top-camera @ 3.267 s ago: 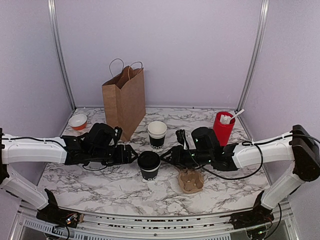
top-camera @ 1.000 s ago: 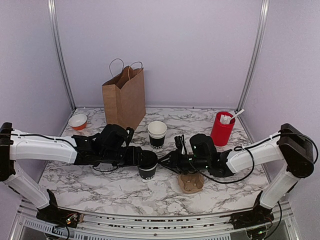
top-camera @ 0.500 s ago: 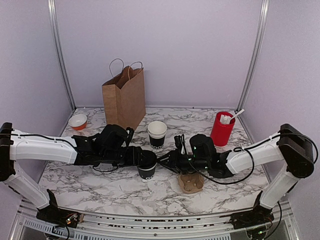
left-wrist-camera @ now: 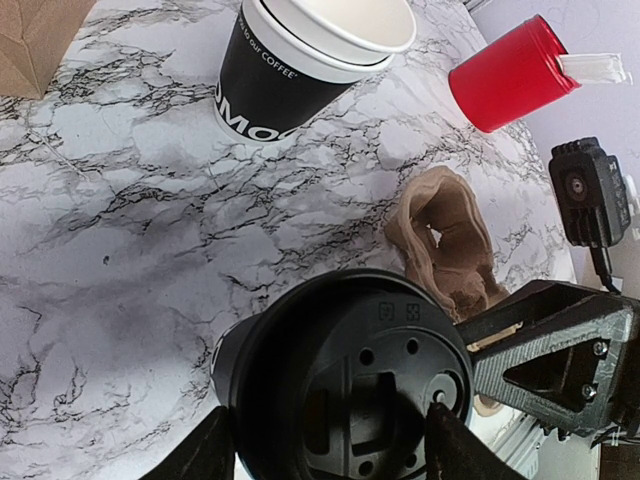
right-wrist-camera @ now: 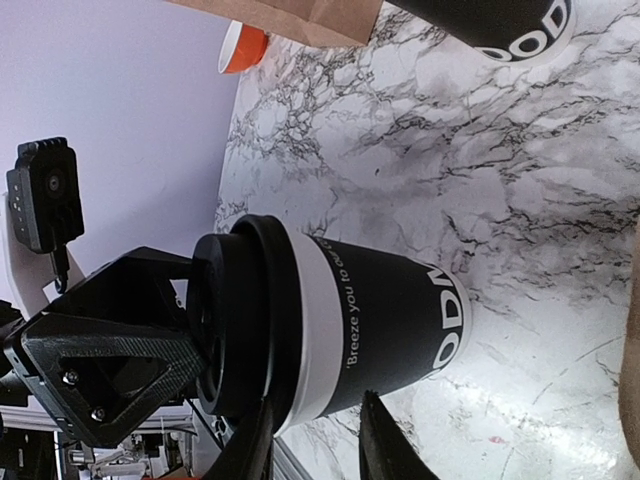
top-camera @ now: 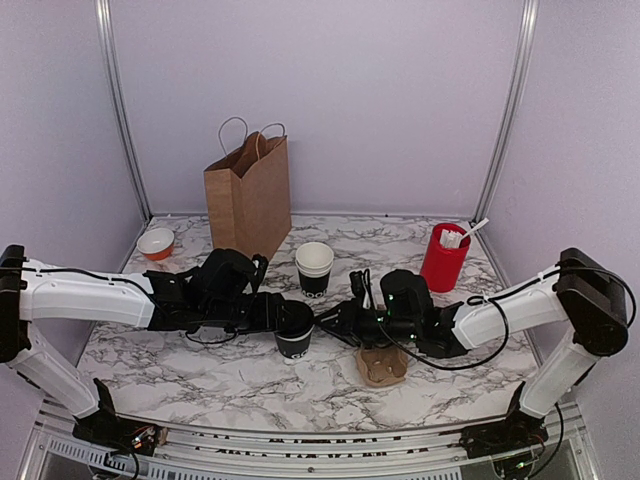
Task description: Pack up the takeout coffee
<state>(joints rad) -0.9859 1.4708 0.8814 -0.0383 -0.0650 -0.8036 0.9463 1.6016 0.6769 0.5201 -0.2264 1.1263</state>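
Observation:
The takeout coffee (top-camera: 297, 343) stands upright on the marble table, a black cup with white lettering (right-wrist-camera: 400, 320) and a round black lid (left-wrist-camera: 360, 390). My left gripper (left-wrist-camera: 330, 425) reaches over it from the left, with one finger on each side of the lid's rim, shut on the lid. One of its fingers (right-wrist-camera: 110, 360) lies against the lid top in the right wrist view. My right gripper (right-wrist-camera: 318, 420) comes in from the right, jaws apart. Its fingertips (right-wrist-camera: 372, 420) rest at the cup's side just under the lid, and they clamp nothing.
A brown paper bag (top-camera: 250, 195) stands open at the back left. A lidless cup stack (top-camera: 314, 268) is behind the coffee and a red cup with sticks (top-camera: 444, 258) is at the back right. A pulp cup carrier (top-camera: 382, 364) lies under my right arm. An orange bowl (top-camera: 156, 243) sits far left.
Since the earliest frame both arms have moved in on the cup, and the left gripper now covers its lid. Over the last second almost nothing has moved.

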